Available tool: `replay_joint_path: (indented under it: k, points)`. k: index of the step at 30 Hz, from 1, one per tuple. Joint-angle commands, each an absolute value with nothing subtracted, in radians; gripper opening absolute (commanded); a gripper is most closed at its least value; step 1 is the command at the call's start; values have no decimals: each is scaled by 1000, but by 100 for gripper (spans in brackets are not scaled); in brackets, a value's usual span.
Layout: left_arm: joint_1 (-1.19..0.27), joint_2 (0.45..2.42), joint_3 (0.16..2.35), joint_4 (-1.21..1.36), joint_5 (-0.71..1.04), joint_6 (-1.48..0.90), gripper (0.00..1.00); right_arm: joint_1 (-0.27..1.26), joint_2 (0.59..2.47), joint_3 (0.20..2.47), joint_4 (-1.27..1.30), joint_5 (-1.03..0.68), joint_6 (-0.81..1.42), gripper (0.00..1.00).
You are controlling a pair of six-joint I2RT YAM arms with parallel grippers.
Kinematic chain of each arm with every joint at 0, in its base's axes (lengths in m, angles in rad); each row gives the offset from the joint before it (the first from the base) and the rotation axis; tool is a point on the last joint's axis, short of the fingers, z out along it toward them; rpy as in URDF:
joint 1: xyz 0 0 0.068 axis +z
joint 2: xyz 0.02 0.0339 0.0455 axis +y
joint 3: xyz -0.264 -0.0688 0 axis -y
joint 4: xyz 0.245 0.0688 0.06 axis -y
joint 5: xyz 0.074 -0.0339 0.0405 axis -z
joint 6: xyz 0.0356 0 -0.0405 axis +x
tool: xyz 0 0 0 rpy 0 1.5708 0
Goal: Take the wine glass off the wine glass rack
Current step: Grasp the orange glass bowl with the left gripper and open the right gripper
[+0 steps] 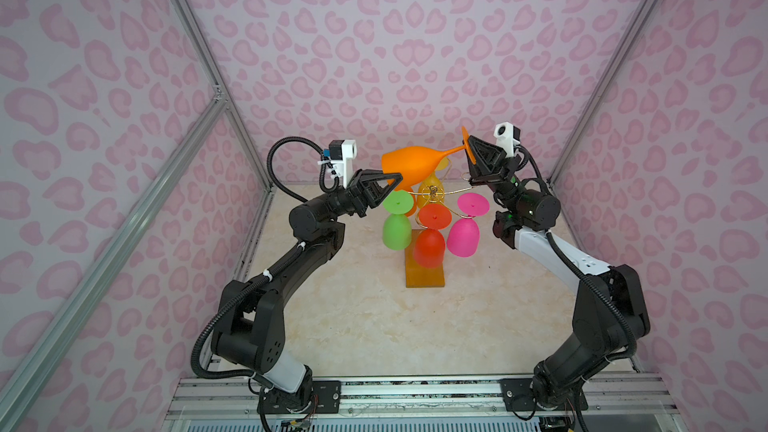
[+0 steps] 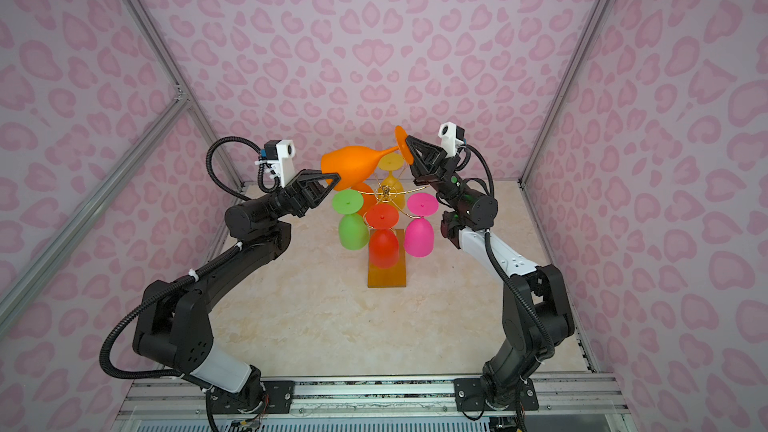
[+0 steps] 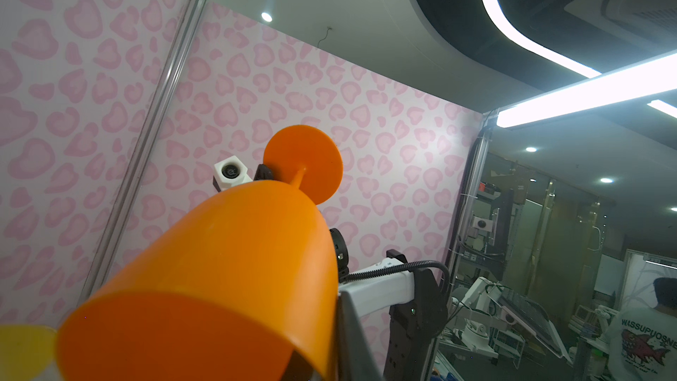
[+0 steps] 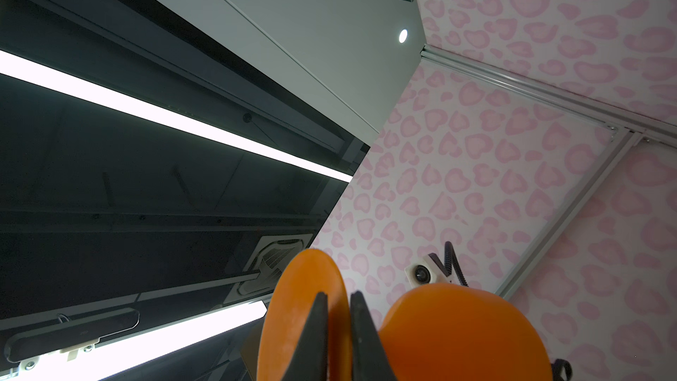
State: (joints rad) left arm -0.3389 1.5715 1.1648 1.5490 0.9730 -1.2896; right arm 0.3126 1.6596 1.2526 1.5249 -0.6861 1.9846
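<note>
Pink heart-print walls (image 1: 374, 35) box in the cream marbled desk (image 1: 374, 326), and from the near rail the left arm (image 1: 291, 268) and the right arm (image 1: 602, 305) are both reaching up and in towards the middle. There on the desk stands the wine glass rack (image 1: 424, 278), gold wire over an amber base, with a green glass (image 1: 397, 230), a red glass (image 1: 430, 247), a pink glass (image 1: 463, 238) and a yellow glass (image 1: 432, 193) hanging bowl-down from its curled arms. And look at the orange wine glass (image 1: 411, 164): it's off the wire, held in the air over the rack, lying on its side with the bowl towards the left arm and the foot towards the right! The left end effector (image 1: 398, 177) is clenched on the bowl's rim; its wrist view shows one finger (image 3: 348, 342) flat against the outside of that rim. The right end effector (image 1: 468, 144) is at the round foot, fingers (image 4: 315, 335) either side of the disc with a narrow gap, and I can't tell whether it's pinching or slack.
</note>
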Motion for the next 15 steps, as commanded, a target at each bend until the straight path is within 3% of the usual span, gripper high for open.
replay_joint_path:
  k: [1,5,15]
  points:
    - [-336,1551,1168,1594,975,-1287,8,304,1666,1259,1558,-653,1967,21]
    - [-339,1547,1176,1594,978,-1297,8,299,1672,1265,1558,-655,1972,35]
    - [-348,1496,1191,1489,1087,-1210,2,181,1611,1241,1548,-694,1930,40]
